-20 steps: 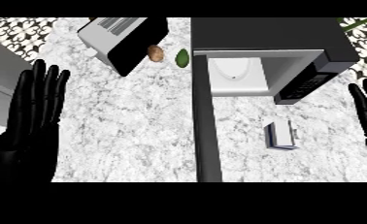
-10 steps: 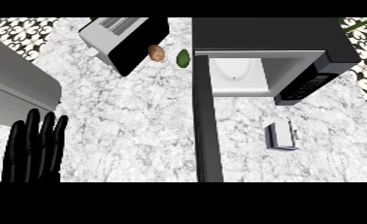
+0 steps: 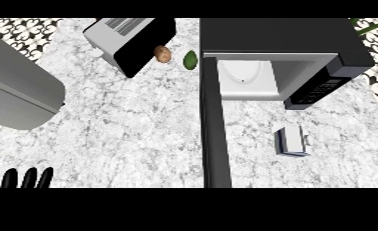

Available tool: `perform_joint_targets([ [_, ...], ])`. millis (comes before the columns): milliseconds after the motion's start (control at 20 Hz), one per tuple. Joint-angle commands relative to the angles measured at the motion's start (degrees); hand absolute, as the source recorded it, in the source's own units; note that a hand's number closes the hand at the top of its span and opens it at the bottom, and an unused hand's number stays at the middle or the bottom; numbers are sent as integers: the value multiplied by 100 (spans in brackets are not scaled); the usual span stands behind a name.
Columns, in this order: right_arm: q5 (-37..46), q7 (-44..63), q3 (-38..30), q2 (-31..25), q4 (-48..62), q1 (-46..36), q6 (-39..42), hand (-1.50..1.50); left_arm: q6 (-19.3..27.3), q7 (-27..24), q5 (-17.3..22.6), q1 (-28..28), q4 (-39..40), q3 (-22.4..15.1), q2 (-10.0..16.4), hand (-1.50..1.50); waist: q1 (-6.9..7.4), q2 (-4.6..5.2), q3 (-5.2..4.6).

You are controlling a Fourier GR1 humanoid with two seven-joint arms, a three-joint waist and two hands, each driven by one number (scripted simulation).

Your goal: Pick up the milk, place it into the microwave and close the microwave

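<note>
We see microwave (image 3: 284, 37) at worktop's (image 3: 133, 120) back right corner, its door (image 3: 214, 135) swung wide toward front edge. White cavity holds round turntable (image 3: 244, 72). Outside it, milk (image 3: 292, 141) sits on marble worktop just right of door, in front of control panel (image 3: 321, 89) (carton's pose we cannot tell). At back left, toaster (image 3: 118, 37). Between it and microwave, potato (image 3: 162, 53) and green fruit (image 3: 190, 60). At front left corner, left hand (image 3: 28, 177): only straight fingertips show, holding nothing. Patterned tiles (image 3: 29, 30) lie beyond back left corner.
</note>
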Motion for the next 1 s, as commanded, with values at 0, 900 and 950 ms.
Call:
perform_joint_targets([
  [0,655,-450,88,337,216,97,157,-150,-216,-492,402,554,-137,223,275,-150,7,7,0],
  [900,2677,-1603,400,631,2626,-1293,-592,-150,-1103,-2369,1157,2410,-7,730,985,-150,106,13,5],
  [950,2641,-1370,351,584,2681,-1491,-646,-150,-1140,-2452,1333,2392,120,924,970,-150,96,18,2],
])
